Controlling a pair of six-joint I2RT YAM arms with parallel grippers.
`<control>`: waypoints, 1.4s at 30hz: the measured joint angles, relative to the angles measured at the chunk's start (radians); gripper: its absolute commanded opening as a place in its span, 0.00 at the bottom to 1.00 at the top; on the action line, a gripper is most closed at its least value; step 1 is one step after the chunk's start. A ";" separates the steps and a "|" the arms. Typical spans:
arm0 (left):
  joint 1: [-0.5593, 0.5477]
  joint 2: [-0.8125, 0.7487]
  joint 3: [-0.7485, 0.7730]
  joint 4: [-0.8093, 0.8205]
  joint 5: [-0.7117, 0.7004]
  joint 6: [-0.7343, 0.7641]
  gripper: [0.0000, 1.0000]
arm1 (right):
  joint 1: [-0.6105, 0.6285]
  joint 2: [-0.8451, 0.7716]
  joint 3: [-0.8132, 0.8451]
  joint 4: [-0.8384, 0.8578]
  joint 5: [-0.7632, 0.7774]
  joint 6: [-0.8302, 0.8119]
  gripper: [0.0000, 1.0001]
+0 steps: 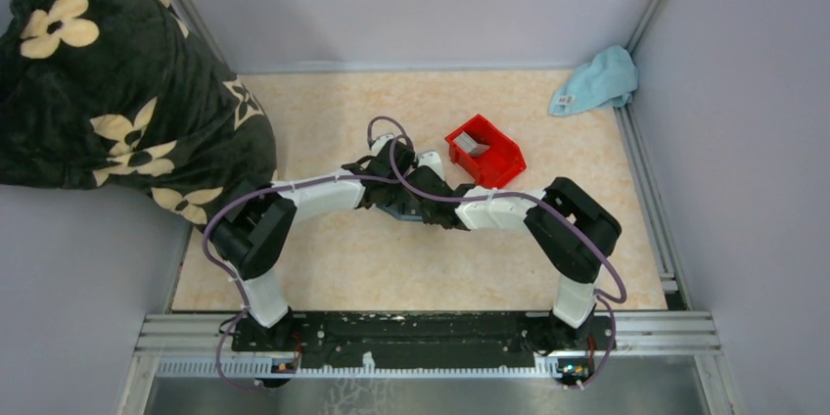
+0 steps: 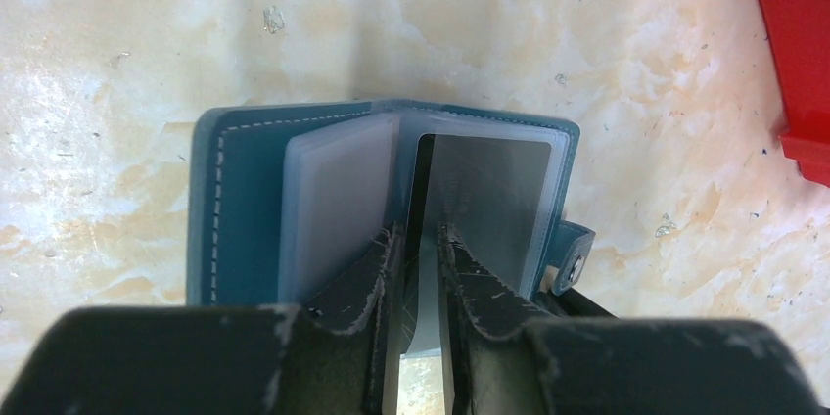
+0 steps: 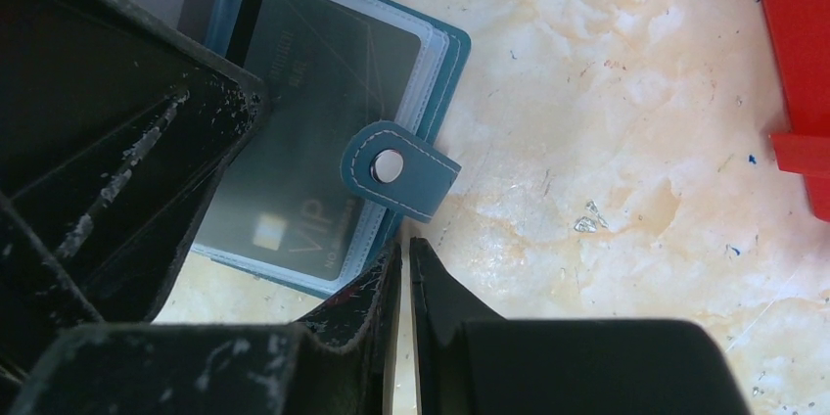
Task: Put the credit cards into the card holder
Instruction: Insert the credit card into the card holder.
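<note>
Beige marbled table (image 1: pixel 411 273), grey walls. Red bin (image 1: pixel 486 153) sits just right of centre with one grey card (image 1: pixel 471 144) in it. Card holder (image 2: pixel 245 200) lies open mid-table between both wrists.

Left gripper (image 2: pixel 421 239): jaws narrow at the spine; can't tell if they grip card or sleeve. Right gripper (image 3: pixel 404 258): closed, empty, just below the snap tab (image 3: pixel 396 168).

Risk: left pinches a sleeve leaf and drags the light holder when it pulls back; right doesn't look to be pinning it.

Credit card (image 2: pixel 489 200) sits in the right-hand sleeve, long axis parallel to the spine, pointing away from the left wrist.

The card holder (image 2: pixel 235 200), teal with white stitching, lies open at mid-frame in the left wrist view, its clear sleeves fanned up. A dark card (image 2: pixel 489 195) sits in the right-hand sleeve, and the snap strap (image 3: pixel 399 170) folds over that sleeve's edge. A second card (image 1: pixel 471 144), grey, lies right of centre in the top view.
</note>
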 measured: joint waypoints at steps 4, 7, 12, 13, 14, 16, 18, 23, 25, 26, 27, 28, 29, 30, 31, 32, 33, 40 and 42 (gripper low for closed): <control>-0.005 -0.012 -0.011 0.013 -0.006 0.007 0.36 | 0.000 0.000 0.000 0.001 0.002 -0.006 0.10; -0.010 -0.022 -0.017 0.012 -0.007 0.006 0.42 | 0.000 0.000 0.000 0.002 0.002 -0.008 0.10; -0.017 -0.048 -0.030 0.011 -0.018 0.004 0.46 | 0.002 0.000 0.000 0.011 0.002 -0.011 0.10; -0.019 -0.054 -0.033 0.010 -0.022 0.004 0.46 | 0.002 0.000 0.000 0.015 0.002 -0.011 0.11; -0.021 -0.062 -0.036 0.009 -0.026 0.004 0.47 | 0.003 0.000 0.000 0.018 0.002 -0.012 0.11; -0.024 -0.077 -0.040 0.004 -0.035 0.003 0.47 | 0.003 0.000 0.000 0.026 0.002 -0.016 0.13; -0.027 -0.088 -0.043 0.002 -0.043 0.003 0.47 | 0.006 -0.004 0.000 0.034 0.002 -0.018 0.14; -0.031 -0.104 -0.044 -0.004 -0.065 -0.001 0.48 | 0.008 -0.013 0.000 0.046 0.002 -0.024 0.16; -0.031 -0.104 -0.044 -0.005 -0.069 -0.004 0.48 | 0.008 -0.013 0.000 0.046 0.002 -0.026 0.16; -0.031 -0.104 -0.044 -0.005 -0.070 -0.004 0.48 | 0.008 -0.013 0.000 0.046 0.002 -0.026 0.16; -0.031 -0.104 -0.044 -0.005 -0.071 -0.004 0.48 | 0.008 -0.013 0.000 0.046 0.002 -0.026 0.16; -0.031 -0.104 -0.044 -0.006 -0.071 -0.005 0.48 | 0.008 -0.013 0.000 0.046 0.002 -0.026 0.16; -0.031 -0.104 -0.044 -0.008 -0.071 -0.006 0.48 | 0.008 -0.013 0.000 0.045 0.002 -0.027 0.17; -0.031 -0.104 -0.044 -0.009 -0.073 -0.008 0.48 | 0.008 -0.013 0.000 0.045 0.002 -0.027 0.17; -0.031 -0.104 -0.044 -0.010 -0.076 -0.009 0.48 | 0.008 -0.013 0.000 0.043 0.002 -0.029 0.18; -0.031 -0.104 -0.044 -0.012 -0.079 -0.012 0.48 | 0.008 -0.013 0.000 0.042 0.002 -0.030 0.19; -0.031 -0.105 -0.044 -0.013 -0.085 -0.014 0.48 | 0.008 -0.014 0.000 0.040 0.002 -0.032 0.19; -0.039 -0.208 -0.109 -0.021 -0.151 -0.026 0.52 | 0.019 -0.077 0.002 0.009 -0.002 -0.069 0.30; -0.042 -0.253 -0.139 -0.021 -0.168 -0.027 0.52 | 0.021 -0.105 0.015 -0.006 -0.005 -0.081 0.33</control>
